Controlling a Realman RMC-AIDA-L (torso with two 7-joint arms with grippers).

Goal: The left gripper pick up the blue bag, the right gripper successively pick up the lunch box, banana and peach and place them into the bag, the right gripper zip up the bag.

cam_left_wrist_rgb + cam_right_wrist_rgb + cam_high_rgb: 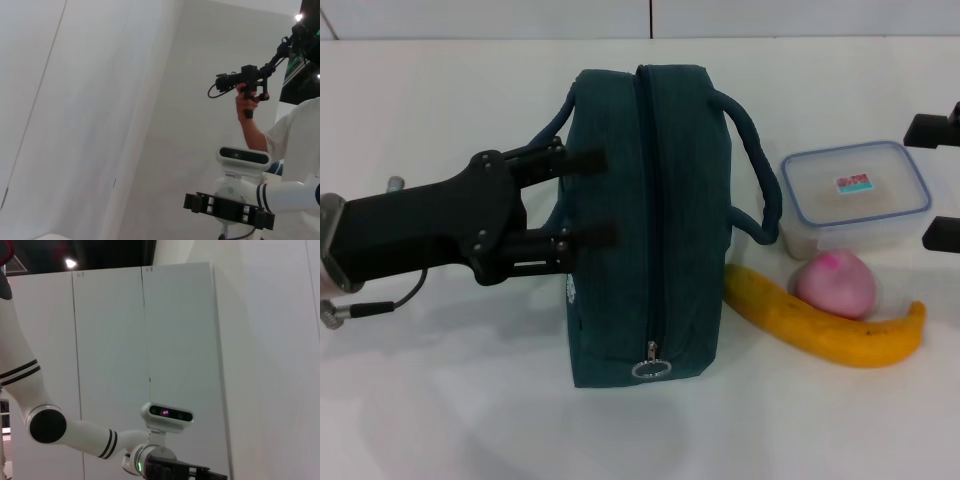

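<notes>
Where the head camera looks down on the white tabletop point(440, 420), the dark teal fabric bag point(645, 230) lies in the middle with its zipper point(651, 200) closed along the top and the metal ring pull point(651, 368) at the near end. Its two rolled carry handles arch out to either side. The black left gripper point(592, 197) reaches in from the left, its two fingers spread wide apart with their tips above the bag's left side near the left handle point(552, 125); they grip nothing. Just right of the bag, beside the right handle point(756, 160), sits the clear plastic lunch box point(855, 195) with a blue-rimmed lid. In front of it the pink peach point(834, 284) rests touching the curved yellow banana point(825, 325). Only the two black fingertips of the right gripper point(942, 180) enter at the right edge, set well apart and empty, beside the lunch box. From the left wrist camera, white wall panels fill the picture, with the other arm's gripper point(229, 208) farther off and a person's hand point(250, 100) holding a camera rig. From the right wrist camera, white cabinet panels and the white left arm point(75, 427) show.
</notes>
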